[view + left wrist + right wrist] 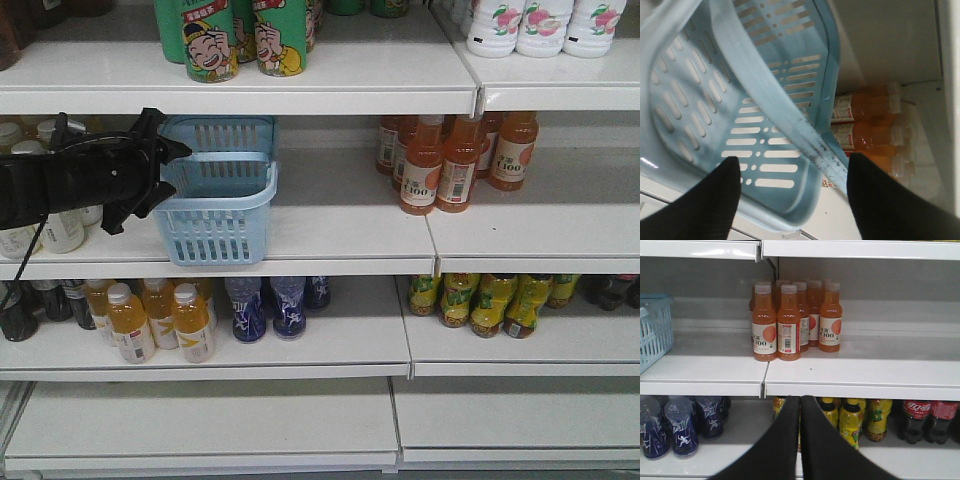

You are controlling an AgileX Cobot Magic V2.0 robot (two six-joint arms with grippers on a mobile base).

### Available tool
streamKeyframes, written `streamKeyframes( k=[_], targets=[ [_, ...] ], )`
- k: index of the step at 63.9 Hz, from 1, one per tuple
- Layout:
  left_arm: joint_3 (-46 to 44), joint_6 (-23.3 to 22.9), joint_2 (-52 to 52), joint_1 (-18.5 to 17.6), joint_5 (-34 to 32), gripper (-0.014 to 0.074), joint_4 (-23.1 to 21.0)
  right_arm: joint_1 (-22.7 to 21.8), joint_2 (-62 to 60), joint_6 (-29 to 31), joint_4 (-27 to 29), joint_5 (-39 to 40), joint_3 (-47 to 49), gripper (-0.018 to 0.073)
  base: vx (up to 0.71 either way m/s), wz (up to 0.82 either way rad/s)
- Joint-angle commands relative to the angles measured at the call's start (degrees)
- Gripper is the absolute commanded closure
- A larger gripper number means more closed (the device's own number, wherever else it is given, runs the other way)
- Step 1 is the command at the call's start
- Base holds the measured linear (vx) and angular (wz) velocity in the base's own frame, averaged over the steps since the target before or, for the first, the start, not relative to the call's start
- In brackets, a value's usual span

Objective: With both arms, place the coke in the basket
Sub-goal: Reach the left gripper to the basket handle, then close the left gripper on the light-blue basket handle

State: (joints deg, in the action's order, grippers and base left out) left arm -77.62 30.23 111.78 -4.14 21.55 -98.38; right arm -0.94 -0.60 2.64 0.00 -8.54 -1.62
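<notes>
Your left gripper (792,162) has its fingers spread wide with the basket's (215,235) handle (810,140) ahead of them, and the left arm (70,180) reaches in level from the left along the middle shelf (340,240). Your right gripper (800,402) is pinched closed on nothing and points level at the shelves. The coke (914,420) stands on the lower shelf (920,460) to the right, well apart from the basket.

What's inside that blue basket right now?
Nothing shows: the basket has bare slotted walls and floor. Its handle and the left claw cover small strips, so those spots cannot be seen.
</notes>
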Motion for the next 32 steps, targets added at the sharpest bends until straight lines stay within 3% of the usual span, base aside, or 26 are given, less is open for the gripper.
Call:
streamKeyframes(
  k=[1, 32],
  targets=[
    [-3.3, -0.3, -2.3, -0.4, 2.0, 0.0147, -4.1, -0.1, -0.7, 0.5, 0.0, 4.3, -0.4, 0.0561, 0.0, 0.0],
    [-8.3, -1.9, 2.0, -0.4, 3.6, 0.0147, -4.1, -0.1, -0.7, 0.5, 0.0, 4.3, -0.4, 0.0561, 0.0, 0.0]
  ],
)
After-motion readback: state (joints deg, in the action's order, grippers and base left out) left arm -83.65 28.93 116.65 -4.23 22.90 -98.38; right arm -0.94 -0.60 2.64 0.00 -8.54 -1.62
